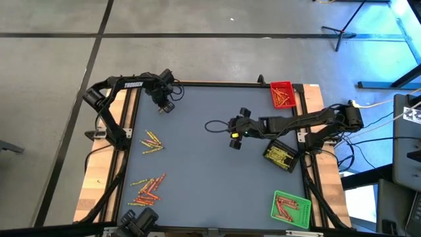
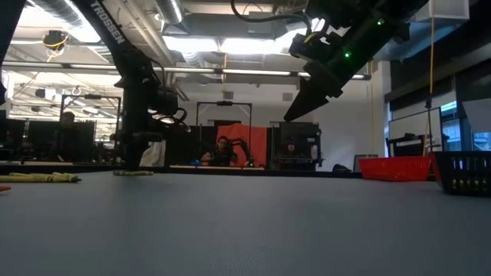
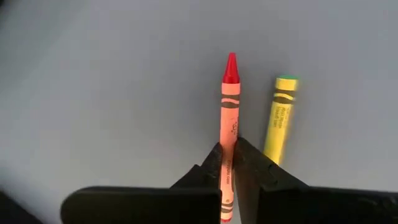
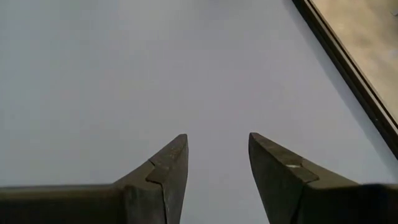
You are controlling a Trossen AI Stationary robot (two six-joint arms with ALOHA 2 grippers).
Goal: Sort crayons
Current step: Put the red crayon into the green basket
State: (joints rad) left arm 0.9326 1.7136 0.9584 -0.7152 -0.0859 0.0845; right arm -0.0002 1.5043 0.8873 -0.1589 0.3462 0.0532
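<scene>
In the left wrist view a red crayon (image 3: 230, 106) lies on the grey table, and my left gripper (image 3: 228, 149) is shut on it. A yellow crayon with a green tip (image 3: 281, 118) lies right beside it, next to one finger. That gripper (image 1: 168, 107) stands at the table's far left, pointing down. Two loose heaps of crayons (image 1: 151, 141) (image 1: 148, 191) lie along the left side. My right gripper (image 1: 234, 141) hangs open over the middle of the table, with nothing between its fingers (image 4: 217, 146). My left gripper pinches the red crayon's paper-wrapped shaft (image 3: 227, 163) between its two fingers, back from the red tip. The fingers come from above, pointing down, one on each long side of the crayon. The crayon seems to lie flat on the table, its tip pointing away from the fingers.
A red tray (image 1: 283, 94) with crayons stands at the far right corner, a black tray (image 1: 281, 156) at the right edge and a green tray (image 1: 290, 209) at the near right. The table's raised black rim (image 4: 348, 68) runs close by.
</scene>
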